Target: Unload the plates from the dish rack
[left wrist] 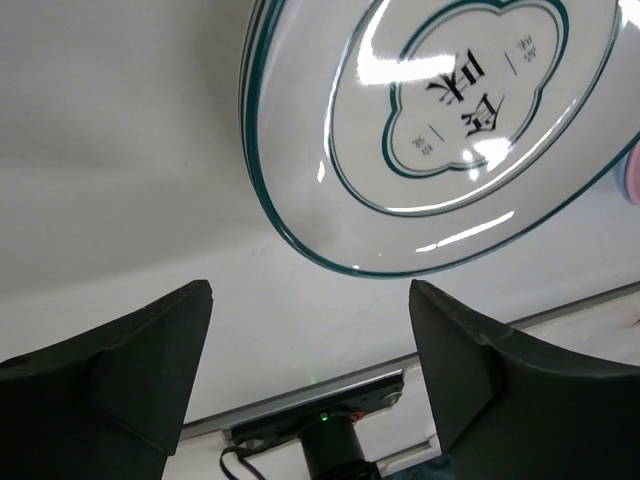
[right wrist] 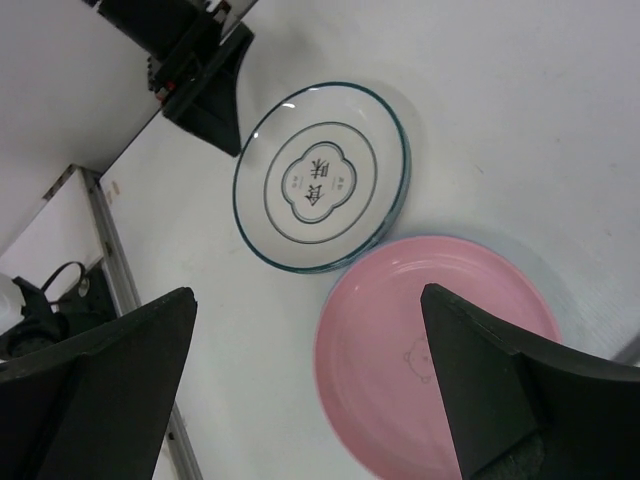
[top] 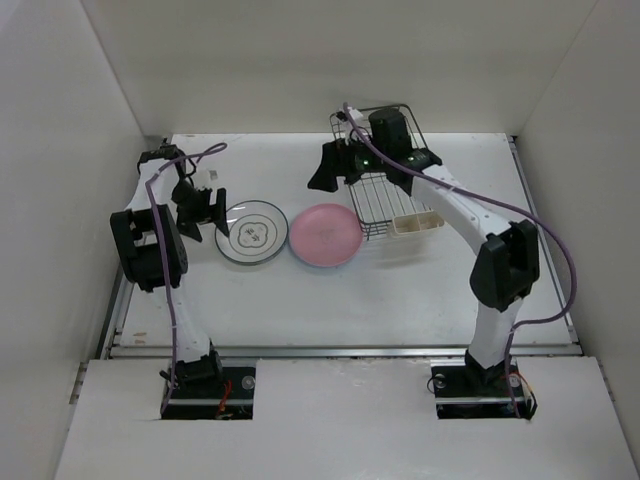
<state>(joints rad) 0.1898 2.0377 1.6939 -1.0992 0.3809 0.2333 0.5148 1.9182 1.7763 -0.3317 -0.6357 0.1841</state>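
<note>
A white plate with dark rings (top: 251, 233) lies flat on the table, left of centre; it also shows in the left wrist view (left wrist: 440, 130) and the right wrist view (right wrist: 320, 175). A pink plate (top: 325, 235) lies flat beside it, with a pale blue rim (right wrist: 535, 270) showing under its edge. The dark wire dish rack (top: 385, 195) stands behind them, partly hidden by my right arm; I see no plate in it. My left gripper (top: 205, 220) is open and empty just left of the white plate. My right gripper (top: 335, 168) is open and empty in the air just left of the rack.
A beige cutlery holder (top: 418, 222) sits at the rack's near end. White walls enclose the table on the left, back and right. A metal rail (top: 340, 350) runs along the near edge.
</note>
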